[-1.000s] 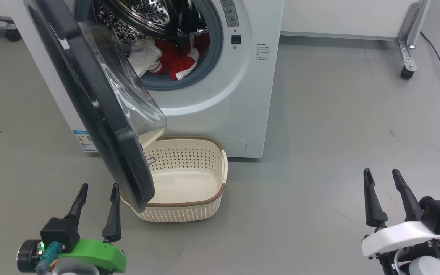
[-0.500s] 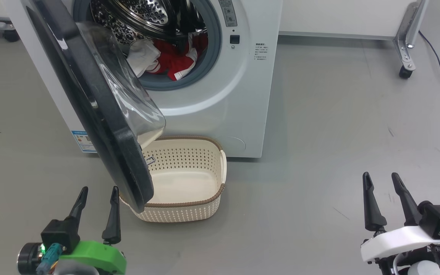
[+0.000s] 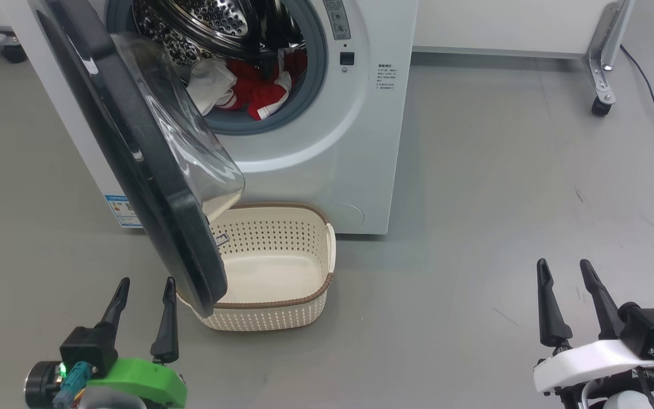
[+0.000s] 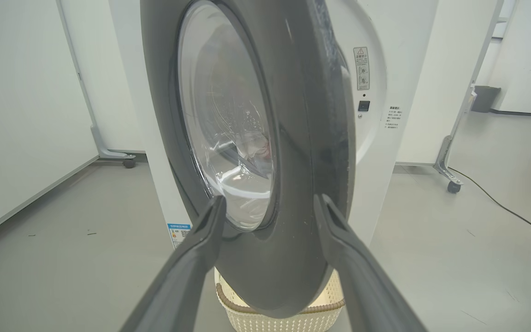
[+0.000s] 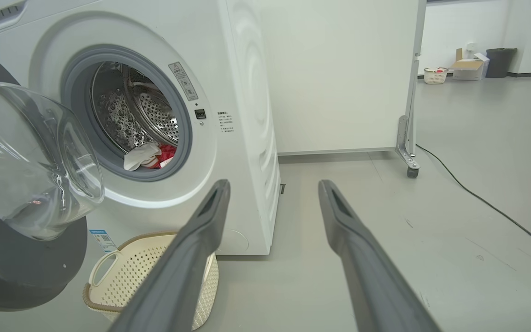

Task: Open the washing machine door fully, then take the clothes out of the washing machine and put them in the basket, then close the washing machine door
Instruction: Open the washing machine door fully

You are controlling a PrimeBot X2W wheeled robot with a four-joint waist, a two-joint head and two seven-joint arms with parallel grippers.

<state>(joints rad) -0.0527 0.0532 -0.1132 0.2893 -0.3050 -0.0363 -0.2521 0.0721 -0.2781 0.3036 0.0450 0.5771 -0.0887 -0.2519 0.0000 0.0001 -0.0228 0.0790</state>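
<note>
Little moves: whole head view drifts slightly, so I read camera shift, not things; both claws sit a touch lower. Left gripper [image 3: 148, 281] and right gripper [image 3: 562, 262] released, empty. Washing machine door [image 3: 156, 193] half open, overhanging basket [image 3: 281, 303], blocking left approach. Clothes [image 3: 259, 91] lie inside washing machine [image 3: 327, 153] drum. I judge door needs swinging wider first.

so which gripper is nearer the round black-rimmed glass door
The left gripper, on the green mount: it sits right beside the round black-rimmed glass door. The right gripper, on the white mount, is far off.
</note>
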